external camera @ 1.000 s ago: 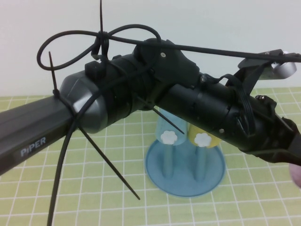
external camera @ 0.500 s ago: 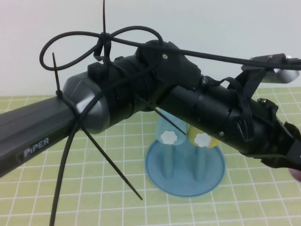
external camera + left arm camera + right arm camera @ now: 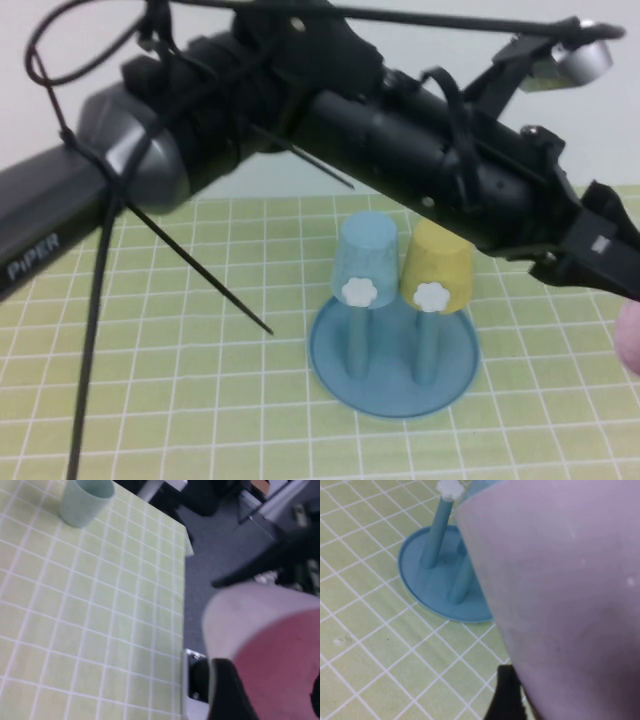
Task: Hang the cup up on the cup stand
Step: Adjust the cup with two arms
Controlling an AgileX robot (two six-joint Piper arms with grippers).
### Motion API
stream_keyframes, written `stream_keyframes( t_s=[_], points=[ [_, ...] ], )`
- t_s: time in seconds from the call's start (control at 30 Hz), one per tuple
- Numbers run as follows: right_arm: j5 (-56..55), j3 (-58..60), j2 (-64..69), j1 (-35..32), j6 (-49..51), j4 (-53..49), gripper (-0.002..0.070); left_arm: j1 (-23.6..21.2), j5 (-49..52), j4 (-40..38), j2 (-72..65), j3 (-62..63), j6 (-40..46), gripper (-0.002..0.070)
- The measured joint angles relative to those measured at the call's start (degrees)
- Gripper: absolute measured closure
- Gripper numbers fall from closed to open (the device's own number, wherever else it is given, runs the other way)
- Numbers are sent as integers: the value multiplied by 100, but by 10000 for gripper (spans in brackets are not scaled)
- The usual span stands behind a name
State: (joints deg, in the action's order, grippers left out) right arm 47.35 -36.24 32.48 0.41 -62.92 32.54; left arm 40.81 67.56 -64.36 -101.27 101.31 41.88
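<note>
High view: left gripper (image 3: 625,260) beside cup (image 3: 630,335); right gripper unseen

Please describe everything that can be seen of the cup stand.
The stand is blue plastic: a round dished base and upright pegs, two bare with white flower knobs. It stands upright on the green grid mat. A blue cup and a yellow cup hang upturned on it at the back. The left claw hangs to its right, the right claw nearby; neither touches it.

Cup (image 3: 560,590) smooth matt pink plastic; cup stand (image 3: 392,372) glossy blue plastic; tablecloth (image 3: 200,400) matt checked.
</note>
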Motion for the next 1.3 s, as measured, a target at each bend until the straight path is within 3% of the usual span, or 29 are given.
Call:
stream_keyframes(
  t_s=[0.27,0.7,1.03,1.13,1.23,1.27,1.3],
  points=[
    [0,0,12,0,21,-11,123,183,427,-26,0,93,729,326],
    [-34,0,495,0,151,-58,124,263,497,-56,0,93,795,326],
    [-35,0,539,0,160,-73,126,962,-251,1437,-4,82,834,341],
    [-45,0,539,0,160,-73,126,977,-414,1390,-4,82,641,421],
    [-45,0,539,0,165,-73,127,977,-649,1369,-4,82,304,624],
    [-45,0,539,0,165,-73,128,977,-699,1369,-4,82,285,671],
    [-68,0,539,0,174,-73,130,977,-724,1369,-4,82,276,674]
  ],
)
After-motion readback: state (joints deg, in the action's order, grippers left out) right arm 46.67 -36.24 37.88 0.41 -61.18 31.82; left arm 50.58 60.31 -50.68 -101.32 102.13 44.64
